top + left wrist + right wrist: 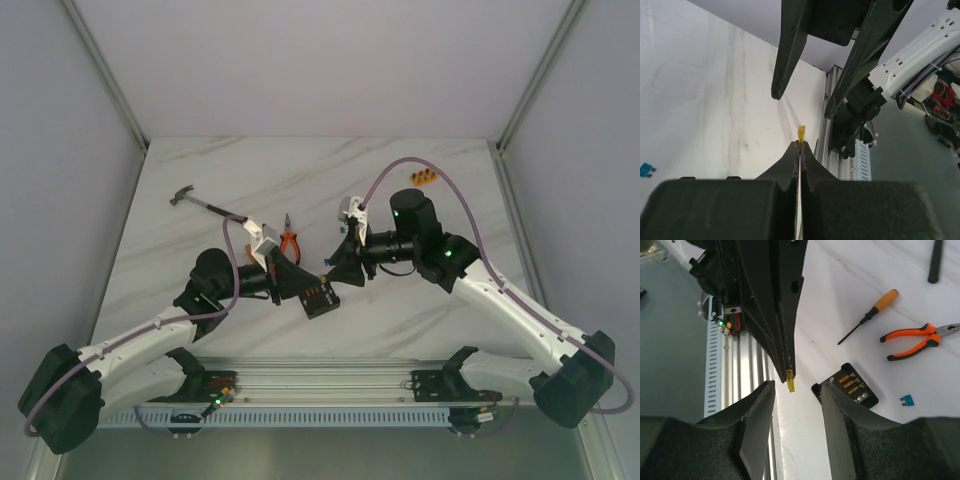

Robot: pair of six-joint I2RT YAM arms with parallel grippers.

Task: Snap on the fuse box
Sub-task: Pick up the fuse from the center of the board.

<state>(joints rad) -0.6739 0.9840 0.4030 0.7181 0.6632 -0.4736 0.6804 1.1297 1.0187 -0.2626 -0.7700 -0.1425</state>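
Observation:
The fuse box (320,298) is a small black square box lying open-topped on the table between my two grippers. In the right wrist view the fuse box (847,386) shows orange and yellow fuses inside. No clear lid shows. My left gripper (800,145) is shut on a small yellow fuse (801,134), held above the table near its front edge. The fuse also shows in the right wrist view (790,380). My right gripper (797,384) is open and empty, facing the left gripper's tip, with the fuse just beyond its jaws. The two grippers meet in the top view, left (303,283) and right (335,272).
Orange-handled pliers (290,243), a hammer (205,203) and an orange strip of fuses (427,178) lie farther back. An orange-handled screwdriver (870,315) and a loose blue fuse (908,400) lie near the box. The aluminium rail (740,370) runs along the table's near edge.

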